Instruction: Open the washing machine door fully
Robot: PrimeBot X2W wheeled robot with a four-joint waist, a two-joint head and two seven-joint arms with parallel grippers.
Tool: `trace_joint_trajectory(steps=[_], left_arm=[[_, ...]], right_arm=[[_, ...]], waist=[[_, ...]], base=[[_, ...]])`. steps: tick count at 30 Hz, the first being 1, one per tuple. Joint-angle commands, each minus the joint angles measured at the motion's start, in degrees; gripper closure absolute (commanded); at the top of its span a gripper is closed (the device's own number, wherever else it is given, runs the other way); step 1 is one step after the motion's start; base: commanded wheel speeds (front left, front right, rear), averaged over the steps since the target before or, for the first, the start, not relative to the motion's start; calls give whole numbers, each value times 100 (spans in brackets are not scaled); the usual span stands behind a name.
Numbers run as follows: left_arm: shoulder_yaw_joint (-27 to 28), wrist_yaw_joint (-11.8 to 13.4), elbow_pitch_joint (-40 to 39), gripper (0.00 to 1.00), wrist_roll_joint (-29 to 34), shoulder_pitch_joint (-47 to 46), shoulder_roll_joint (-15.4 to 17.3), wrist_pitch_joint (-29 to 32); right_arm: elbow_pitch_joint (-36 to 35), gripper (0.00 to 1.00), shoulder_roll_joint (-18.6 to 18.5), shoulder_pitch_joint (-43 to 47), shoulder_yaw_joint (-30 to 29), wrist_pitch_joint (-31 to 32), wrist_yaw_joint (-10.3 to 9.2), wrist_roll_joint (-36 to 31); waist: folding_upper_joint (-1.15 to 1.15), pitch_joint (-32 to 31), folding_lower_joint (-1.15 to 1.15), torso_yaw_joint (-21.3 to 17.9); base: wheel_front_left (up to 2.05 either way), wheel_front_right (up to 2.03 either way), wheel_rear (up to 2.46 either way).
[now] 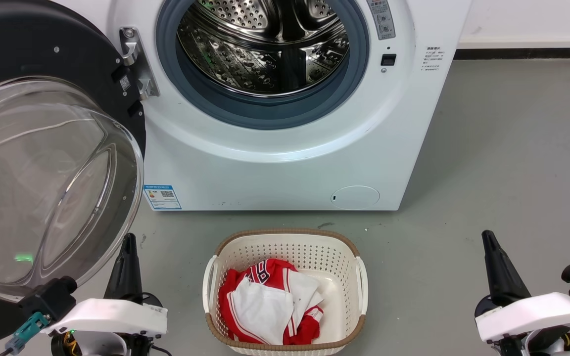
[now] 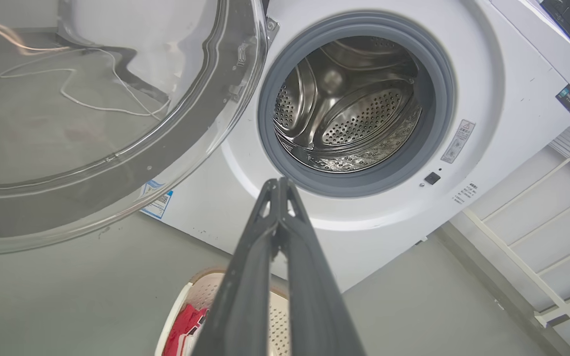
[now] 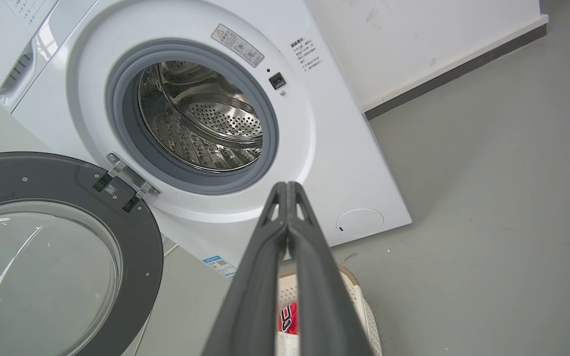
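Note:
The washing machine door (image 1: 42,173) is swung wide open to the left on its hinge (image 1: 134,62), its black rim and clear glass bowl (image 2: 82,113) facing me; it also appears at the lower left (image 3: 42,257) of the right wrist view. The steel drum (image 1: 265,44) lies exposed inside its grey rubber ring. My left gripper (image 1: 129,242) is shut with nothing in it, low on the floor side just right of the door's lower edge. My right gripper (image 1: 487,238) is shut and empty too, far right of the machine.
A white perforated laundry basket (image 1: 354,267) holding red and white clothes (image 1: 265,301) stands on the grey floor in front of the machine. A small round white flap (image 1: 355,197) sits low on the front panel. A white wall and dark skirting (image 1: 522,52) run to the right.

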Motion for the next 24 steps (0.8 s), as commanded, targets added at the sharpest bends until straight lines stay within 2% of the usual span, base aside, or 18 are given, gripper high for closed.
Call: trace_joint_trajectory(steps=[1,24], left_arm=[[27,-56,-24,100,-371,-155,17,79],[105,-147,184,100,-2056,-236,-3,503]], right_arm=[[-6,100,-57,-204,-16,39,-1,403],[283,100,-86,-337,-82,255,-1,2165]], waist=[[0,-7,0,1],[0,-53,0,10]], base=[[0,0,0],[0,0,0]])
